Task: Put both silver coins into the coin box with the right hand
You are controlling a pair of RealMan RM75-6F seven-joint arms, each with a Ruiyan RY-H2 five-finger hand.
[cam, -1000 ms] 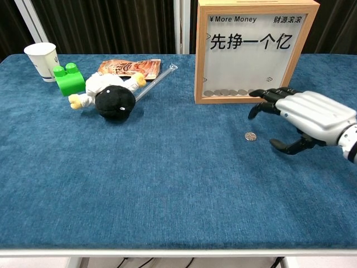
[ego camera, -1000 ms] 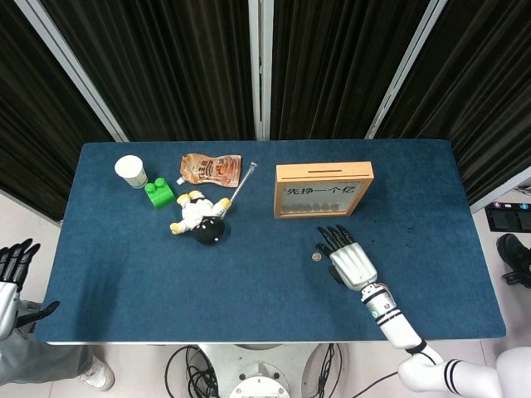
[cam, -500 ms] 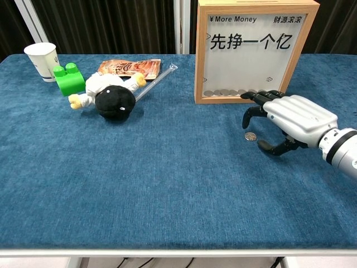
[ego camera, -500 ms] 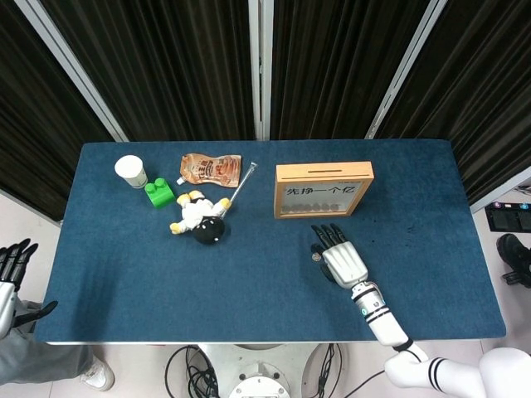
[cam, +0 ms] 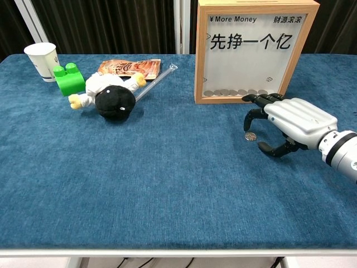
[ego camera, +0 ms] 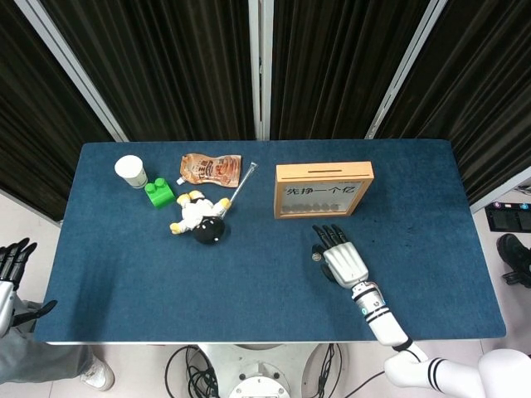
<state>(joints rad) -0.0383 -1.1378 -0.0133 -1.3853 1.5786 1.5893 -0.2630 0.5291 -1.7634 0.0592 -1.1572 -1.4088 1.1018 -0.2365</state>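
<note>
Right hand (cam: 293, 120) over 1 silver coin (cam: 250, 136) by coin box (cam: 254, 50), fingers apart, apparently not touching it.

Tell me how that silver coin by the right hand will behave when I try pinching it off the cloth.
The silver coin lies flat on the blue table cloth, so it probably offers little edge to grab. It looks thin and smooth, so it may slip between the right hand fingertips. Pushed, it likely slides rather than rolls.
</note>
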